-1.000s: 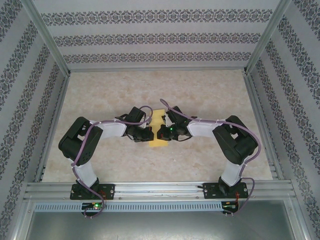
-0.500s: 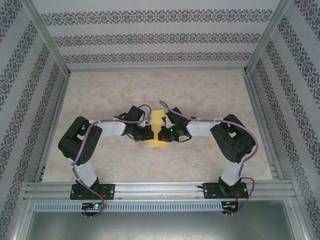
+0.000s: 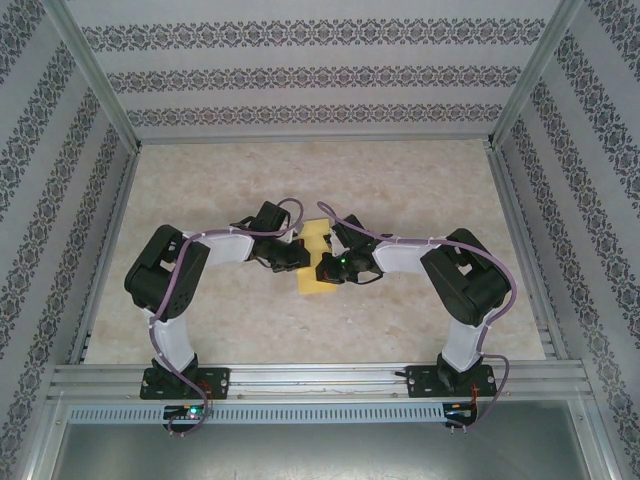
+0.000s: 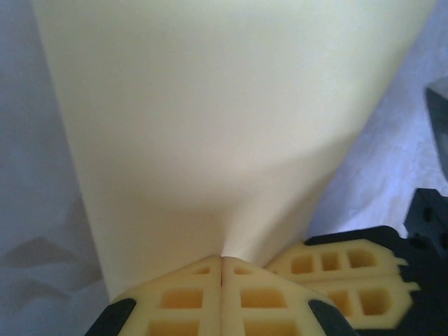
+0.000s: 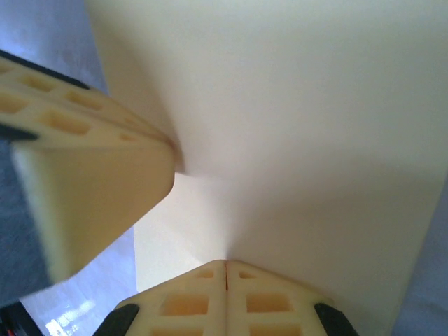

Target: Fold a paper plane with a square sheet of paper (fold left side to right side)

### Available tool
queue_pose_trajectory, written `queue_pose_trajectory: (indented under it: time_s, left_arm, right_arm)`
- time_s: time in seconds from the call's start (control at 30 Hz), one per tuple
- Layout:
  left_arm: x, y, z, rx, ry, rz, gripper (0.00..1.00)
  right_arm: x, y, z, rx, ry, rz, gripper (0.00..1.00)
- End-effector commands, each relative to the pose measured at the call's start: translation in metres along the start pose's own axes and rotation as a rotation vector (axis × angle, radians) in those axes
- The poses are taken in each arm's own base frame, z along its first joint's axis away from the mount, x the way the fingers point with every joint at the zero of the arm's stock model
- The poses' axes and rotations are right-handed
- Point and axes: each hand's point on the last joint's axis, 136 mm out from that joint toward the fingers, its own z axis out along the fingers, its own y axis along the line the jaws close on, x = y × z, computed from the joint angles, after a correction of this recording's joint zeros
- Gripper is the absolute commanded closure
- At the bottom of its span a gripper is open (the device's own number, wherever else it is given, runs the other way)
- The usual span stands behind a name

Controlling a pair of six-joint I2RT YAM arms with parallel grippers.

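Top external: shows the square sheet of paper (image 3: 310, 284) as a narrow pale-yellow strip near the middle of the table (image 3: 420, 190), lengthwise away from the bases, tilted slightly. Has the left gripper (image 3: 299, 256) on its left edge and the right gripper (image 3: 323, 268) on its right edge, both arms bent inward, the two heads almost touching over the strip. Left wrist: looks along closed fingers (image 4: 189, 301), pads pressed flat together with no gap, the tips pressing down on the sheet, which lies flat on the table; puts the other arm's pads just beside, at lower right. Right wrist: gives the same picture from the far side, pads (image 5: 269, 304) closed tight with their tips pressing on the sheet, paper lying flat beyond them, the left arm's blurred finger pressing the paper at centre left. Leaves the sheet folded flat under the two closed grippers, pale table visible at the margins.
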Motion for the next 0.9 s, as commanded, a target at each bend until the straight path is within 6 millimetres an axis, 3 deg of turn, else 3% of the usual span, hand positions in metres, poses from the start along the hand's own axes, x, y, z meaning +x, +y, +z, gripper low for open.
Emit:
queue_pose_trajectory:
  time_s: [0.0, 0.47, 0.87]
  left_arm:
    - [-0.012, 0.002, 0.000, 0.000, -0.026, 0.020, 0.94]
    - [-0.027, 0.034, 0.001, -0.080, -0.074, -0.018, 0.94]
    - [-0.065, 0.044, -0.012, -0.100, -0.155, -0.033, 0.94]
  right_arm:
    - [0.028, -0.054, 0.011, 0.195, 0.083, 0.057, 1.00]
    - [0.034, -0.068, 0.011, 0.251, 0.103, 0.048, 1.00]
    - [0.036, -0.076, 0.009, 0.274, 0.110, 0.051, 1.00]
